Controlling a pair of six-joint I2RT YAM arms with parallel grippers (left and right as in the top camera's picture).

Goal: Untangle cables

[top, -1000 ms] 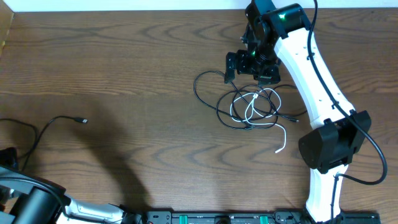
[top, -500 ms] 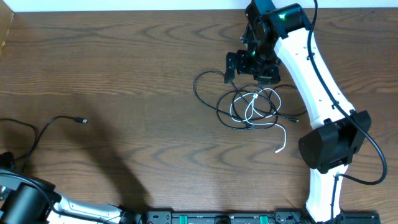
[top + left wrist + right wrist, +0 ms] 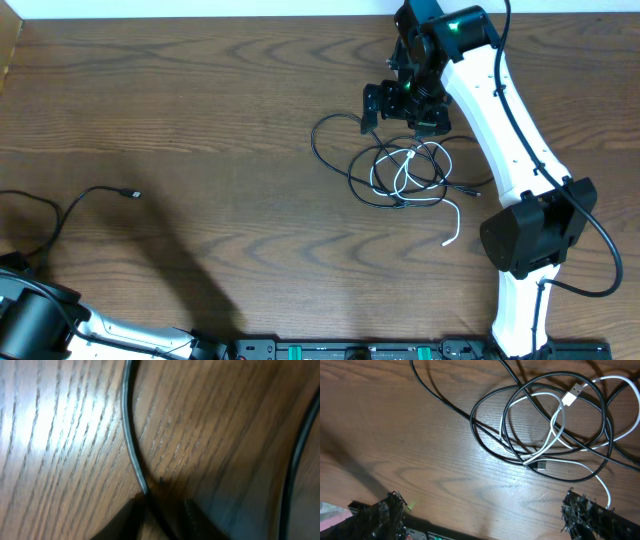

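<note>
1. Overhead: my right claw (image 3: 404,108) hovers wide at 12 o'clock of the tangle (image 3: 405,172). A lone black cable (image 3: 60,215) lies far out at 9 o'clock.
2. Left wrist: that cable runs into my left claw (image 3: 161,517); I cannot tell its grip.
3. Right wrist: I should pinch only the white plug (image 3: 574,391), at 1 o'clock.

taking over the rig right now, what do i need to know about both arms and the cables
right pincer: open, empty, above the tangle.
left pincer: low over the table, straddling a black cable; cannot tell if it grips.
done: that one black cable lies apart at the left.
to do: the white cable and the black loops are intertwined; separate them.
</note>
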